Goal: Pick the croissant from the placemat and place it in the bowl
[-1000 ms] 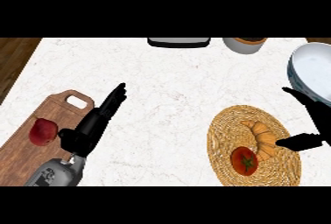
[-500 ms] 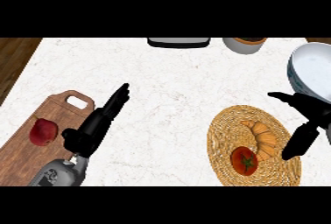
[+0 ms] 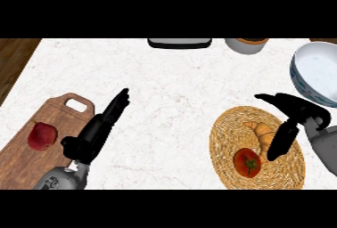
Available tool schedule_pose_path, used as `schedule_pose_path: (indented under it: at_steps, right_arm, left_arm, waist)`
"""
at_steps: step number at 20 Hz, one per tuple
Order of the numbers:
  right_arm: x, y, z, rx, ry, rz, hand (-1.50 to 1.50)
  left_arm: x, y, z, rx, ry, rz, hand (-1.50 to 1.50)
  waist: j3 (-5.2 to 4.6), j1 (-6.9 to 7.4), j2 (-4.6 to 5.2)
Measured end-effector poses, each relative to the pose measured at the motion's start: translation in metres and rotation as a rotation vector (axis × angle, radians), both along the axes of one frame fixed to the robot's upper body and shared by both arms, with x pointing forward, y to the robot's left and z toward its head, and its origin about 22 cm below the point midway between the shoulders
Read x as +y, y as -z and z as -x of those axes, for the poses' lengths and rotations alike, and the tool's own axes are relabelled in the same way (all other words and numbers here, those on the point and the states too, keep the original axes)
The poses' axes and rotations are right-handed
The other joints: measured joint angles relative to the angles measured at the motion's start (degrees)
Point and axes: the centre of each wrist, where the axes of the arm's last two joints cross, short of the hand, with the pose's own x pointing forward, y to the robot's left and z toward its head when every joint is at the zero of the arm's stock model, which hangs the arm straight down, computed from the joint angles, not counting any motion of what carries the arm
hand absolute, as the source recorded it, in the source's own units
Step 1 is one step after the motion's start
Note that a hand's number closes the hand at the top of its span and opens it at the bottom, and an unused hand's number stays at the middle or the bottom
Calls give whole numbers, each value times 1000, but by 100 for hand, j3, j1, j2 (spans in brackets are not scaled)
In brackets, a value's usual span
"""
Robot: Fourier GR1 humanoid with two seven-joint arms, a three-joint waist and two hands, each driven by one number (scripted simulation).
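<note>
Presently the black left hand (image 3: 92, 136) rests, fingers straight. The golden curved croissant (image 3: 262, 132) lies on the round woven straw placemat (image 3: 227, 133), the black right hand (image 3: 299, 111) spread just beside it. The grasp seems pending: the fingers must close round it, then lift toward the pale-blue ceramic bowl (image 3: 314, 73).

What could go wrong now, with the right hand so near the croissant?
1. The tomato lies close beside the croissant on the placemat, so the open right hand may nudge it too.
2. The bowl is cut by the view's right edge; the croissant might hit its rim when carried over.
</note>
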Motion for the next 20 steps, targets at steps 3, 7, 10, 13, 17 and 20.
schedule_pose_path:
  at_steps: [3, 7, 10, 13, 17, 20]
  right_arm:
    - [8, 5, 10, -13, -7, 9, -150]
    - [7, 10, 14, -46, -12, 50, -150]
    - [9, 11, 25, -78, -14, 72, -150]
    - [12, 22, 35, -111, -9, 95, -150]
    - [12, 31, 41, -152, 7, 157, -150]
    - [3, 46, 40, -169, 25, 181, -150]
  left_arm:
    - [3, 1, 0, 0, -2, -4, 0]
    - [2, -4, 3, 3, 2, 2, 0]
    - [5, -5, 4, 7, 0, 2, 0]
    - [4, 0, 0, 3, -5, -1, 0]
    - [8, -4, 1, 0, -3, 1, 0]
    - [8, -5, -1, -2, 1, 0, 0]
  waist:
    - [3, -20, -2]
    - [4, -18, -3]
    - [5, -29, -4]
    - [4, -36, -2]
    - [5, -29, -1]
    - [6, -24, 2]
